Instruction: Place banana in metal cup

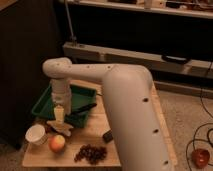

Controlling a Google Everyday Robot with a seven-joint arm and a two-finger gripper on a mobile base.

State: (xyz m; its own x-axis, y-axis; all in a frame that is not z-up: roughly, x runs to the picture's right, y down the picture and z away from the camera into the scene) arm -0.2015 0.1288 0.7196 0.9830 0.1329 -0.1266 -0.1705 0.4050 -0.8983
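While the gripper hangs part open and empty above the bench (beside the white cup), lowering the banana into the metal cup, unseen, remains.

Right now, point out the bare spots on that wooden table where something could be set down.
The wooden table is bare between the green tray, the grapes and the small dark object. Its front-left corner, below the white cup and the apple, is also bare. The left side is crowded: the gripper hangs behind the apple, at the tray's front edge.
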